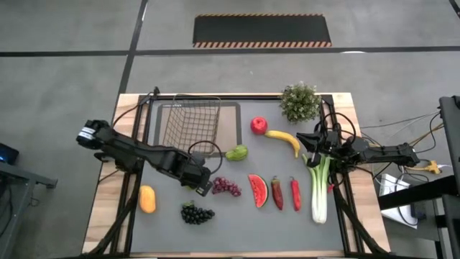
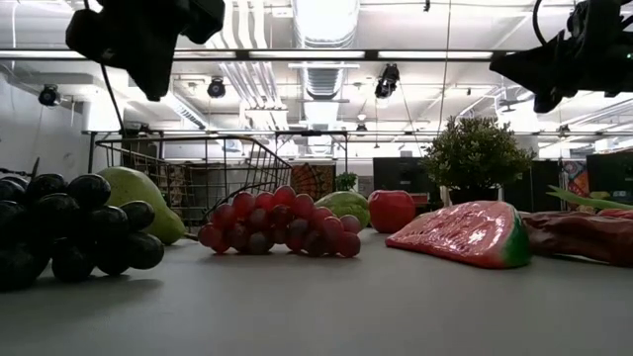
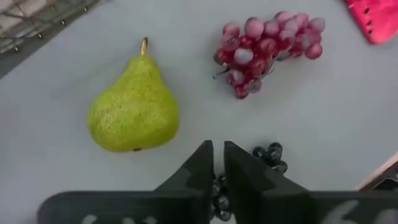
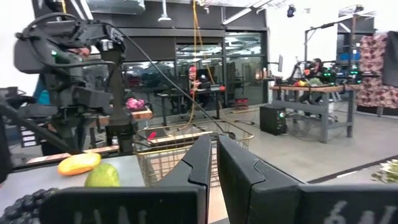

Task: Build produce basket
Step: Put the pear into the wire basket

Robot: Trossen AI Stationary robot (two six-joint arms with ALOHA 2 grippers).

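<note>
There is one basket (image 1: 191,124) made of dark wire. It sits at the far left part of the gray table (image 1: 237,226), on a flat tan mat (image 1: 231,124). I see nothing in it.

The food is all out on the table. I count one red apple (image 1: 259,126), and one yellow banana (image 1: 284,140) just beside it. There is one green pear (image 1: 236,152) near the left gripper. One bunch of red-purple grapes (image 1: 226,187) lies in the middle. One bunch of dark grapes (image 1: 195,214) lies nearer the front edge. One watermelon slice (image 1: 258,190) lies next to two red chilies (image 1: 286,192), side by side. One orange fruit (image 1: 146,199) is off to the left. One long leek (image 1: 319,188) lies on the right. One bushy green plant (image 1: 300,101) stands at the far edge.

There are two arms. The left gripper (image 1: 202,188) hangs over the table between the pear and the dark grapes. Its two fingers (image 3: 199,167) are almost pressed together, with a thin gap, and they hold nothing. The right gripper (image 1: 305,138) hangs above the leafy end of the leek, close to the banana. Its fingers (image 4: 198,165) are pressed close together too, and it holds nothing.
</note>
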